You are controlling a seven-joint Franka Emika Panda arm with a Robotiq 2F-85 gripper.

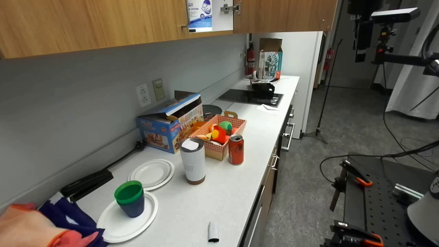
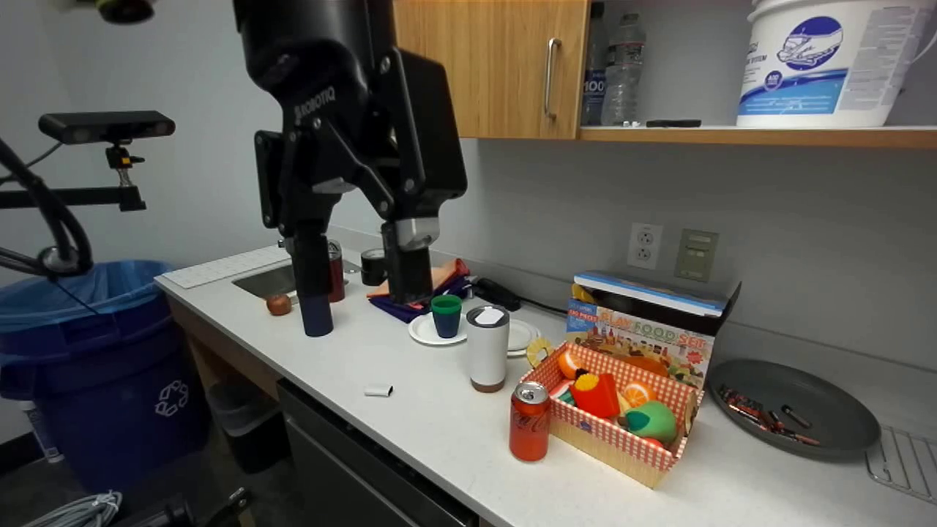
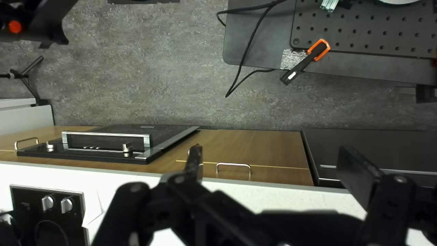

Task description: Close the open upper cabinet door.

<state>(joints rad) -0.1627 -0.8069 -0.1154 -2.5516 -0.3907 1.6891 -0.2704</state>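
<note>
The open upper cabinet door (image 1: 284, 15) is a honey-brown wood panel at the top of an exterior view. It swings out from a silver hinge (image 1: 230, 8); its upper part is cut off and no handle shows on it. The matching wider door (image 1: 96, 24) beside it is shut; it also shows with its bar handle in an exterior view (image 2: 490, 66), where the open door is out of view. My gripper (image 2: 359, 272) is open and empty, pointing down. Its parted fingers also show in the wrist view (image 3: 269, 160). In an exterior view the gripper (image 1: 360, 51) hangs apart from the door, beyond its free edge.
A white bucket (image 2: 812, 73) and bottles (image 2: 624, 69) stand on the cabinet shelf. The counter below holds a food basket (image 2: 615, 446), a tumbler (image 2: 488, 351), a can (image 2: 529, 424) and a toy box (image 1: 171, 123). A camera on an arm (image 1: 396, 15) stands near the gripper.
</note>
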